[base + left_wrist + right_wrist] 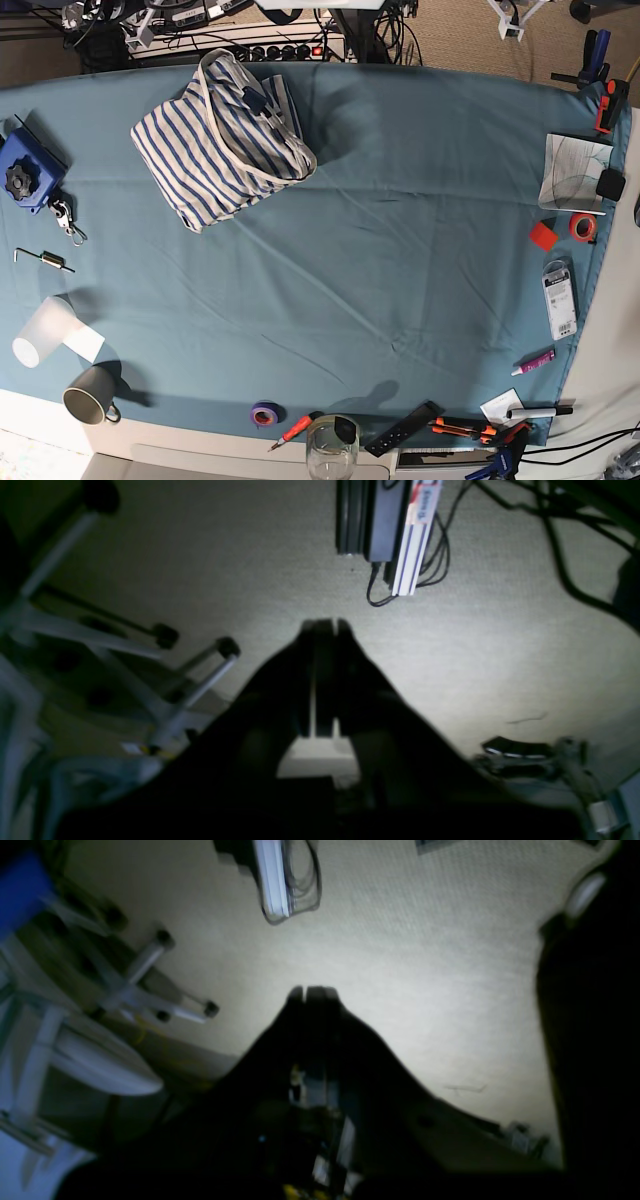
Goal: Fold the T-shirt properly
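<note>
Left wrist view: the dark left gripper (325,626) points at pale carpeted floor (500,645), its jaws clenched together on nothing. A silver aluminium rail (414,540) with black cables lies beyond it, and grey metal stand legs (190,695) crowd the left edge.

Right wrist view: the dark right gripper (311,990) is also clenched and empty above the same carpet, with bare floor ahead and a large dark shape to its right.

Base view: the folded white cotton T-shirt with thin blue stripes (220,140) lies as a compact bundle near the far left edge of the teal-cloth-covered table (400,250). The middle stretch is bare cloth. A grey ceramic mug (90,403) and a purple tape roll (265,413) sit along the near edge, and an orange tape roll (583,226) sits by the right edge.
</note>
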{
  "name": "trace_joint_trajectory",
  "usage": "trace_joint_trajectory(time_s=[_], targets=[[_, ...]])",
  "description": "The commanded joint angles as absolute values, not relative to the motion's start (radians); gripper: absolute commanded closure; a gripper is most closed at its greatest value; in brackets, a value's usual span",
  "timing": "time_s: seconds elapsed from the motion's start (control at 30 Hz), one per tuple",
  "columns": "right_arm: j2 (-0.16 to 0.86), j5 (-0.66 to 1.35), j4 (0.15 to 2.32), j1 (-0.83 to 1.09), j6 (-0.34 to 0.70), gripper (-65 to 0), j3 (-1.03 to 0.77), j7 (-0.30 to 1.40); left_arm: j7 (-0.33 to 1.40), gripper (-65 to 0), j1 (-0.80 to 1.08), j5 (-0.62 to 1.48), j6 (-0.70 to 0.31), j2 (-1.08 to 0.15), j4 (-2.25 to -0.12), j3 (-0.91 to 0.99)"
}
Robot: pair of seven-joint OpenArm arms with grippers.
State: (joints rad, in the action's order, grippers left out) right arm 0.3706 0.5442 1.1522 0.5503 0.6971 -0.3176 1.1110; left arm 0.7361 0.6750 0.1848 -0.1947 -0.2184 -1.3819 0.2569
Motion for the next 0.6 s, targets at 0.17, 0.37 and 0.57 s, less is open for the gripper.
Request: trace_joint_trajectory(time_s=[0.17, 0.37, 0.57], targets=[[0.387, 0.345, 0.969, 0.483, 0.698, 0.0, -0.320, 0.961, 0.544, 0.0, 0.574, 0.187, -0.285, -0.227, -1.119, 0.259], [0.364, 0.202, 0.869, 0.444, 0.698, 0.0, -0.316, 0.773, 0.393, 0.0, 0.467, 0.187, -0.287, -0.227, -0.892, 0.259], [0.330, -0.062, 0.804, 0.432, 0.698, 0.0, -0.169, 0.479, 0.382, 0.0, 0.370, 0.186, -0.287, -0.227, -0.705, 0.259]])
